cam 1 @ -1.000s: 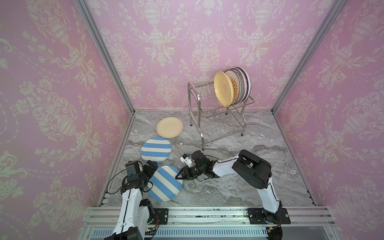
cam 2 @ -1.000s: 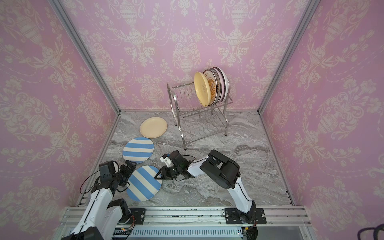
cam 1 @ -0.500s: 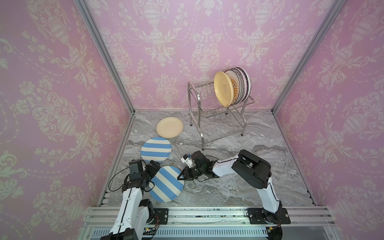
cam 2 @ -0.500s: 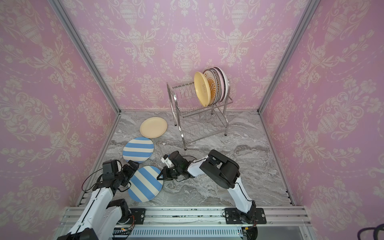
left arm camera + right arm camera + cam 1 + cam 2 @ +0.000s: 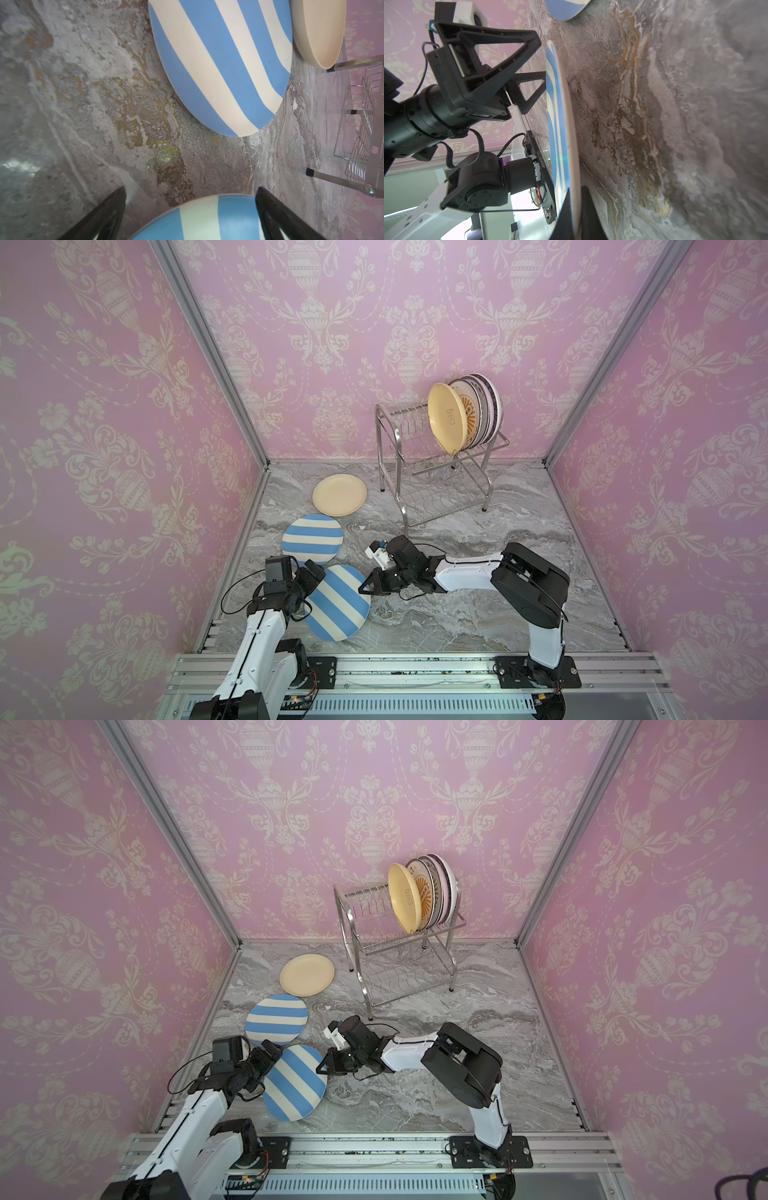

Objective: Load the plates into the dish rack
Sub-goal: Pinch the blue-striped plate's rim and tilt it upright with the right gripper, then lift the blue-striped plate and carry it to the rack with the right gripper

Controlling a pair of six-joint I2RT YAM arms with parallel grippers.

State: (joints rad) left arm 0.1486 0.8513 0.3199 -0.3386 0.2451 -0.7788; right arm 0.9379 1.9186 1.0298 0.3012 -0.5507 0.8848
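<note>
**Striped plate pinched at the rim**

The dish rack (image 5: 440, 472) holds the racked plates (image 5: 451, 423) upright on its top tier. Well in front of it the near striped plate (image 5: 338, 605) lies face-up. It is round, with no long axis, and its stripes slant from back left to front right. The right gripper (image 5: 365, 583) is clamped on its rack-side rim, probably to lift it. The left gripper (image 5: 311, 572) is spread wide at the opposite rim.

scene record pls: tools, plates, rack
right tool: shut on rim of near striped plate
left tool: open, fingers either side of that plate's opposite edge
near striped plate: seems raised off the table at the right tool's side
far striped plate: flat on table
cream plate: flat on table, beside rack
racked plates: upright on top tier
</note>
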